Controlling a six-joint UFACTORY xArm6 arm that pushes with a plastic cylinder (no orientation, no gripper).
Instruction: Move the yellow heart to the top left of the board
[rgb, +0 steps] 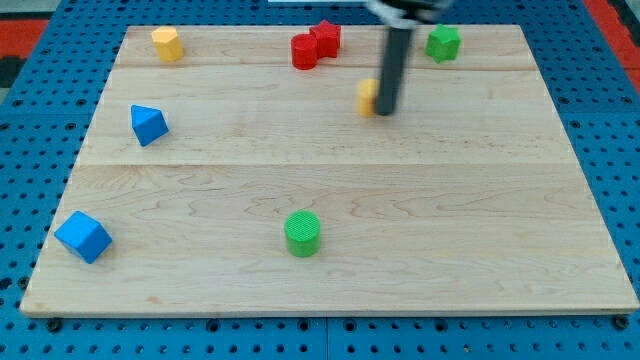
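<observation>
Altogether eight blocks are sitting on the tabletop (330, 210): two yellow, two red, two blue, two green. My tip (385, 111) is touching the yellow heart (367, 96); the red cylinder (304, 52) and red star (326, 38) are lying leftward.

Board (330, 200): pale wood, visible grain, several planks joined with lengthwise seams, smooth satin finish. Beneath it, a blue sheet (40, 60) punched with regular holes, matt; material could not be told. Rod above my tip (385, 111): dark, matt, blurred.

Blocks looked smooth and solid-coloured, faintly sheeny: green cylinder (302, 233) at 6 o'clock with ridged top, blue cube (83, 236) at 8, red star (325, 38) at 12.
</observation>
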